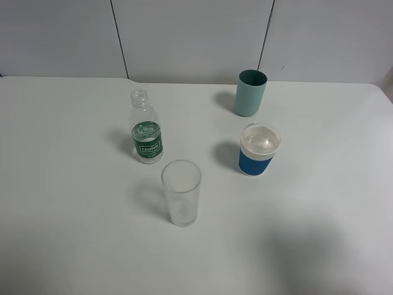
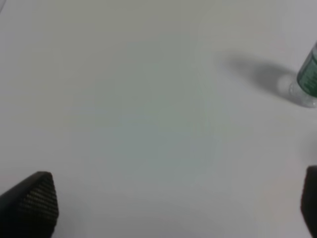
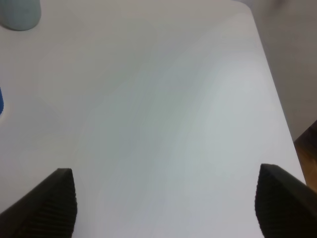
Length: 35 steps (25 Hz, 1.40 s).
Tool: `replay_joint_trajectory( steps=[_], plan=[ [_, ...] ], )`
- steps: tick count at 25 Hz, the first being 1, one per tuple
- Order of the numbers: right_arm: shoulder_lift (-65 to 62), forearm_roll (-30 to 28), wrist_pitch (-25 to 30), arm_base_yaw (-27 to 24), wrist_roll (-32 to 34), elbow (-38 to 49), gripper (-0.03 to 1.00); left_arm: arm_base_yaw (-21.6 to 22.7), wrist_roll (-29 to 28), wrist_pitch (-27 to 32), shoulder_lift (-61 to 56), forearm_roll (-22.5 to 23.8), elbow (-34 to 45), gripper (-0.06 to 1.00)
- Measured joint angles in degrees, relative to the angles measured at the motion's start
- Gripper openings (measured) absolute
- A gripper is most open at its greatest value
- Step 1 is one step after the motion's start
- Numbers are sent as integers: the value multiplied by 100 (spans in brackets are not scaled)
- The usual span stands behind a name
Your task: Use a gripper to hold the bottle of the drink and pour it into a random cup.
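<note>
The bottle of the drink (image 1: 146, 136), clear with a green label and no cap, stands upright left of the table's middle. Its base also shows in the left wrist view as the bottle (image 2: 309, 79) at the frame's edge. The cup (image 1: 259, 149), white with a blue band, stands right of centre. Neither arm shows in the exterior high view. My left gripper (image 2: 173, 206) is open over bare table, well apart from the bottle. My right gripper (image 3: 166, 203) is open too, with nothing between its fingers (image 3: 47, 206).
A tall clear glass (image 1: 181, 192) stands in front of the bottle. A plain teal cup (image 1: 250, 92) stands behind the blue-banded cup, and its base, the teal cup (image 3: 20, 14), shows in the right wrist view. The table's right edge (image 3: 277, 94) lies close to the right gripper.
</note>
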Motion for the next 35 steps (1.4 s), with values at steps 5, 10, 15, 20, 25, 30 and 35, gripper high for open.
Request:
replay_joint_trajectory(
  steps=[5,10,15,20,25,30,35],
  plan=[
    [0,0,0,0,0,0,74,0,0,0,0,0,0,99],
    [0,0,0,0,0,0,74,0,0,0,0,0,0,99],
    [0,0,0,0,0,0,74,0,0,0,0,0,0,99],
    [0,0,0,0,0,0,74,0,0,0,0,0,0,99],
    [0,0,0,0,0,0,74,0,0,0,0,-2,0,99],
    [0,0,0,0,0,0,74,0,0,-2,0,-2,0,99],
    [0,0,0,0,0,0,74,0,0,-2,0,-2,0,99]
  ],
)
